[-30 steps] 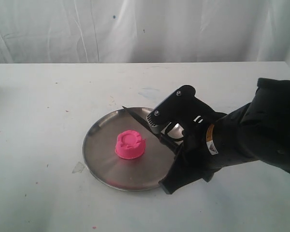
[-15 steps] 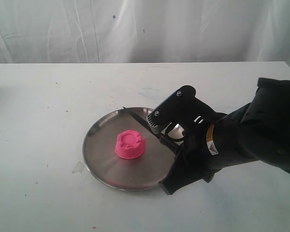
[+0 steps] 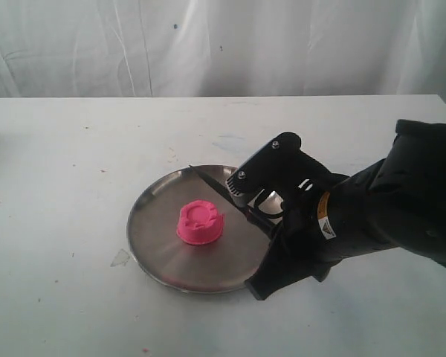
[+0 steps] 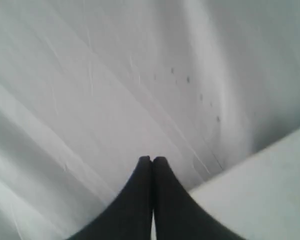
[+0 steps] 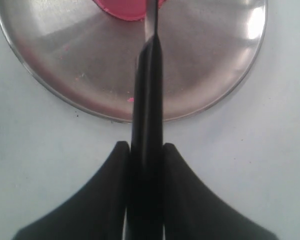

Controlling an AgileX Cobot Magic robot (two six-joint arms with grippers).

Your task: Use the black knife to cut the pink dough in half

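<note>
The knife (image 5: 147,125) is clamped by its handle in the right gripper (image 5: 146,165), its blade held out over the plate (image 3: 163,253). Just beyond the blade, the whole dough (image 3: 200,222) sits on the plate. The left gripper (image 4: 151,167) is pressed together on nothing, away from the worktop (image 3: 74,163).

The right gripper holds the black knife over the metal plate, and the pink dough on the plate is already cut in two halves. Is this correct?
Not quite. The pink dough is not cut yet: the exterior view shows it as one whole round lump. The rest is correct: the right gripper holds the black knife over the metal plate, and the dough sits on that plate.
</note>
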